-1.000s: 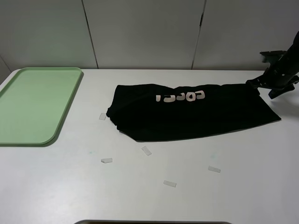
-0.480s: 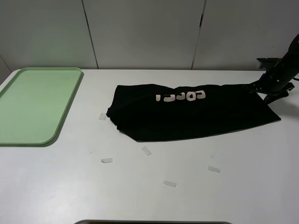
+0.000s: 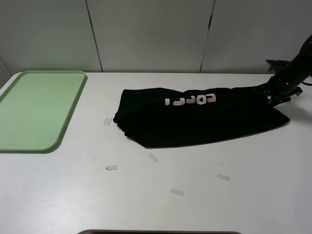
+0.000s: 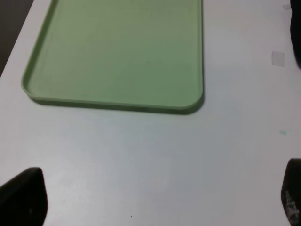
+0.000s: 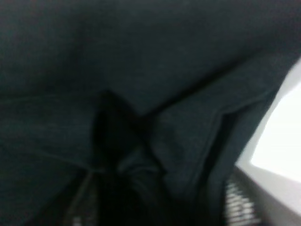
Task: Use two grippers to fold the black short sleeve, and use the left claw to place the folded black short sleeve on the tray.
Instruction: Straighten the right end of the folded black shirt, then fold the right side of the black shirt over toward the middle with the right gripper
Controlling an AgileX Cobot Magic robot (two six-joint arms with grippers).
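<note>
Black short sleeve [image 3: 200,117] lies spread on the table [image 3: 204,204], right of the tray [image 3: 39,107]: limp, light, sure to sag, best taken by corners. My right gripper [image 3: 270,92] pinches its right edge; my left gripper [image 4: 157,195] hangs wide, empty.

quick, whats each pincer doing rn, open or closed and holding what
left pincer: open, holding nothing
right pincer: closed on the right edge of the black short-sleeve shirt

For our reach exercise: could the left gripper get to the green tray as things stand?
Probably yes: the left gripper hangs open over the table beside the tray, with nothing lying between them.
</note>
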